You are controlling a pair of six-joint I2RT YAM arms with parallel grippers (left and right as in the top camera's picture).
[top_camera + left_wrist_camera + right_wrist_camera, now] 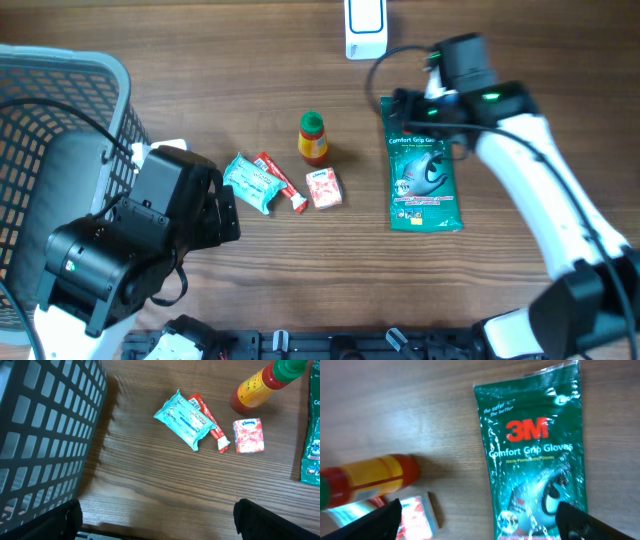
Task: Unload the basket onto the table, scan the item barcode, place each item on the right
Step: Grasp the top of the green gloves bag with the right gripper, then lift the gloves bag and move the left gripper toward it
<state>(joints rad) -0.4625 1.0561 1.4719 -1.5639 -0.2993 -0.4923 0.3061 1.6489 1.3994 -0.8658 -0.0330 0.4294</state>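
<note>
Item: green flat plastic pack of 3M gloves [425, 180]. It is your likely scan target, judging by the right arm moving over it.
Where: right of centre in the overhead, flat on the wooden counter [200, 60], printed face up, long axis running up-down the frame.
Right fingers [582, 522]: spread wide with nothing held. They are over the pack's upper end in the overhead; can't tell if they touch it.
Left fingers [272, 520]: spread wide and empty, lower left of the overhead, just beside the grey plastic mesh basket [40, 110].
Handling: expect it to be light, thin and floppy. The glossy film is probably slippery, the contents soft and not fragile. It will likely droop if you lift it by one end.
Grip: pinch the sealed header strip at the top edge, or across a long side edge. It lies flat, so you have little to get under.
Barcode: none shows on the upward face. It is probably underneath, so plan to flip or tilt the pack and keep the fingers off the code.
Scanner: the white boxy device [365, 28] at top centre looks like it. It is near the pack, up and to the left.
Neighbours: orange sauce bottle with green cap [313, 138], small red-and-white carton [324, 188], red stick sachet [283, 180] and teal wipes packet [250, 182]. All lie left of the pack and apart from it.
</note>
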